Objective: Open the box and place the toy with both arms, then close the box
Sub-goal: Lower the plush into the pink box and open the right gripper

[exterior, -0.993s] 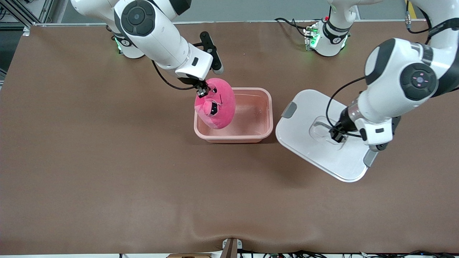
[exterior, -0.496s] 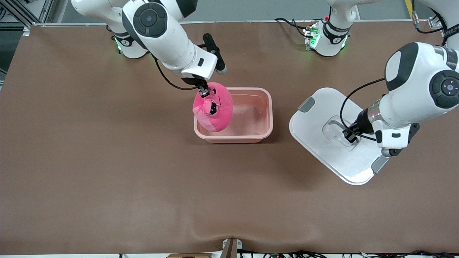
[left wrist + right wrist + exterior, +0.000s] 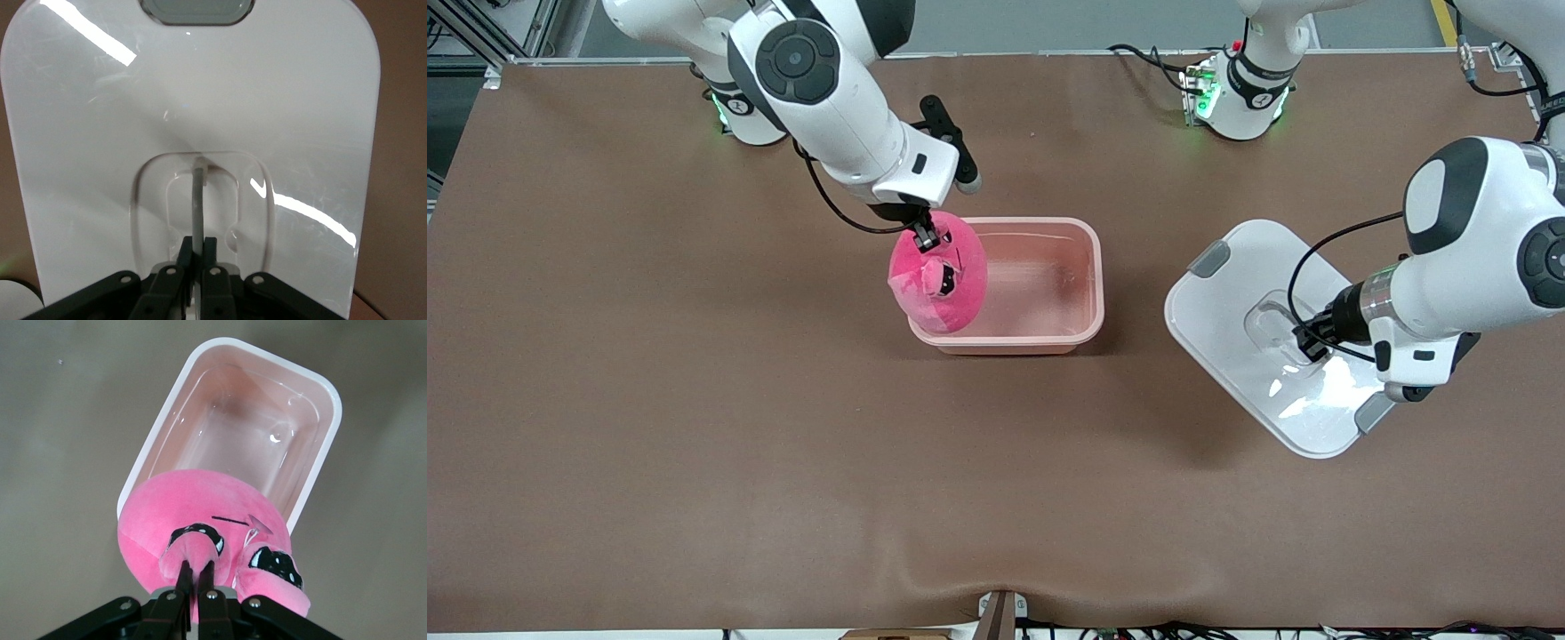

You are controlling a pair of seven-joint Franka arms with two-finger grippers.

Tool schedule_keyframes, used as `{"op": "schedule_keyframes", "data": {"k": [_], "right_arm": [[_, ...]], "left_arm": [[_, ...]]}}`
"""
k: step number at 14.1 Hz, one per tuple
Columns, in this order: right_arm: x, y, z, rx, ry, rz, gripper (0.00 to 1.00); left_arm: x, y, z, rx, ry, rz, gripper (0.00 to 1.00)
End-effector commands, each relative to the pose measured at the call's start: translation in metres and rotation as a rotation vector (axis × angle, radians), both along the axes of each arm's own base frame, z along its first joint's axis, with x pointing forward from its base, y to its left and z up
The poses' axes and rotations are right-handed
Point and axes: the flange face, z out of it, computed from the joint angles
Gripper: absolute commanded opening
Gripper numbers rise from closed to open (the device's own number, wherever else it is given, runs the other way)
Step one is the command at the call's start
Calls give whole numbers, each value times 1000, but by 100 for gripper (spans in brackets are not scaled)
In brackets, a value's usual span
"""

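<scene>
I see the brown bench [image 3: 694, 427] filling nearly the whole front frame. At right of centre the white lid [image 3: 1254, 356] hangs tilted above it, one grey clip [image 3: 1209, 259] toward the upper left of the lid and the other [image 3: 1372, 412] at its lower right. The left gripper [image 3: 1307, 340] is clamped on the thin bar of the lid's recessed handle [image 3: 199, 200], which the left wrist view shows pinched between the fingertips. Just above the frame's middle sits the open pale pink box [image 3: 1049, 333], lidless. The right gripper [image 3: 925, 236] is closed on an ear of the pink toy [image 3: 943, 289], and the toy dangles over the box's end nearest the right arm, part of it overlapping the rim.
</scene>
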Motion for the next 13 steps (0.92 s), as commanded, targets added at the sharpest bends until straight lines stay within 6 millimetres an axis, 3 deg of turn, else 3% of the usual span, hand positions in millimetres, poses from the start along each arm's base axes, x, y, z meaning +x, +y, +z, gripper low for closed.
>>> {"op": "schedule_keyframes", "data": {"k": [1, 7, 8, 9, 11, 13], "right_arm": [[-1, -3, 1, 3, -21, 20, 0], [2, -14, -9, -12, -1, 9, 0], [2, -14, -9, -12, -1, 9, 5], [2, -14, -9, -13, 1, 7, 45], [2, -12, -9, -10, -2, 5, 100], [1, -10, -6, -8, -8, 1, 100]], "left_arm": [[-11, -3, 16, -9, 31, -12, 0], [-25, -42, 18, 15, 68, 31, 0], [-27, -51, 18, 18, 74, 43, 0], [-29, -57, 17, 21, 77, 53, 0], [-33, -59, 20, 29, 90, 57, 0], [-37, -63, 22, 30, 102, 48, 0]]}}
